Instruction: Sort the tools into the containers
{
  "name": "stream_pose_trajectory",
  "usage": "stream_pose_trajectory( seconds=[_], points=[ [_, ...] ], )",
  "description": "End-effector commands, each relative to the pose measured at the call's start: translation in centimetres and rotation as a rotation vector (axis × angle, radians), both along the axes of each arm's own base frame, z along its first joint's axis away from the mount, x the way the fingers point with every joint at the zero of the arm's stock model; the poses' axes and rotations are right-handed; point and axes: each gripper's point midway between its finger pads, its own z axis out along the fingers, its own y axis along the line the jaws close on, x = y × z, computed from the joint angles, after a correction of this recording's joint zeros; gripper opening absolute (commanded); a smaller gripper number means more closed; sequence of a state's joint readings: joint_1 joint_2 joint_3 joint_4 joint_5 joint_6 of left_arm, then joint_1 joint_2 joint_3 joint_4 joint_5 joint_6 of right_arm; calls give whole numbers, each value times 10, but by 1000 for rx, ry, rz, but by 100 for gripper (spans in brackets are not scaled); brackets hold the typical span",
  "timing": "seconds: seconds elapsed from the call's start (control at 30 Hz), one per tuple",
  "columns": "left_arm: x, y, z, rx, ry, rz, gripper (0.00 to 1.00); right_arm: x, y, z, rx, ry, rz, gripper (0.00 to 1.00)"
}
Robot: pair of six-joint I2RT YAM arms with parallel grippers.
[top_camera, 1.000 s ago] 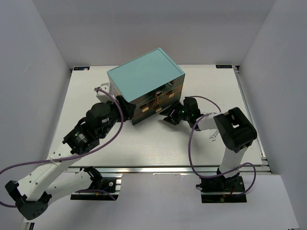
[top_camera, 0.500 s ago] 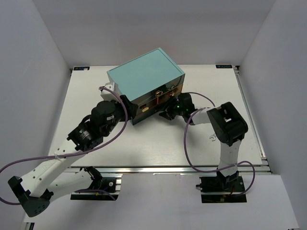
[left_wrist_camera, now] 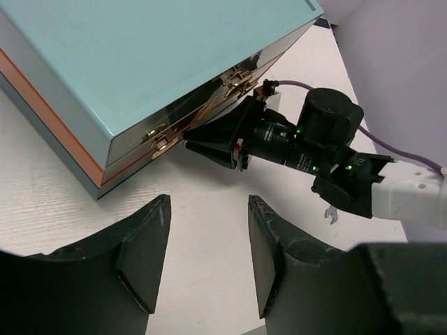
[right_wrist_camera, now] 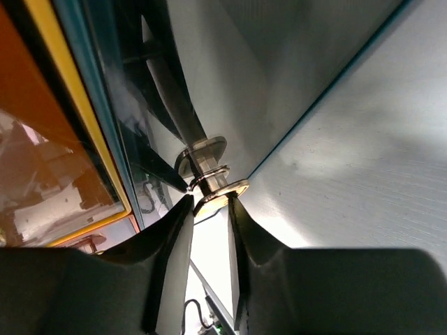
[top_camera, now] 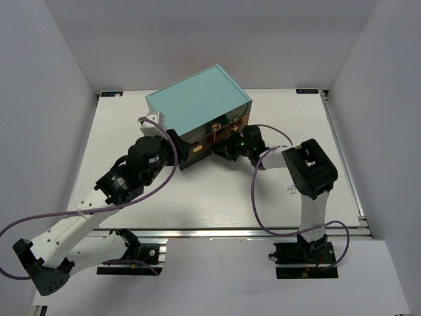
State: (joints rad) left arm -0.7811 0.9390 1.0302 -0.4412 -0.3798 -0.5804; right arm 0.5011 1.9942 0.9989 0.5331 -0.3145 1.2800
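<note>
The chest with the teal top [top_camera: 197, 102] stands at the back middle of the table, its brown-fronted drawers [top_camera: 217, 135] facing front right. My right gripper [top_camera: 225, 153] is pressed against that front. In the right wrist view its fingertips [right_wrist_camera: 187, 204] sit on either side of a small metal-stemmed knob [right_wrist_camera: 220, 188] and touch it. My left gripper [left_wrist_camera: 209, 202] hovers open over bare table beside the chest's near left corner [top_camera: 179, 153], holding nothing. A small silver wrench [top_camera: 291, 189] lies on the table by the right arm and also shows in the left wrist view as the wrench [left_wrist_camera: 332, 215].
White walls close in the table on three sides. The right arm's purple cable [top_camera: 258, 197] loops over the table's front right. The right arm's elbow [top_camera: 309, 168] stands close to the wrench. Bare tabletop [top_camera: 210, 191] lies in front of the chest.
My right gripper has moved left onto the drawer front and its jaws have narrowed around a knob. The left gripper has hardly moved, jaws unchanged.
</note>
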Motion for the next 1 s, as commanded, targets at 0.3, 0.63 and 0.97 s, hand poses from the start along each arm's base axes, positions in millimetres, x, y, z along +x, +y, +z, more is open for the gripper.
stream_pose_trajectory(
  seconds=[0.3, 0.63, 0.97],
  points=[
    [0, 1, 21, -41, -59, 1, 58, -31, -44, -18, -91, -21, -63, 26],
    [-4, 1, 24, -66, -84, -18, 58, -85, -102, -22, -148, -13, -71, 29],
    [-8, 4, 36, -78, -135, -36, 58, -118, -99, 36, -171, -355, 325, 68]
  ],
)
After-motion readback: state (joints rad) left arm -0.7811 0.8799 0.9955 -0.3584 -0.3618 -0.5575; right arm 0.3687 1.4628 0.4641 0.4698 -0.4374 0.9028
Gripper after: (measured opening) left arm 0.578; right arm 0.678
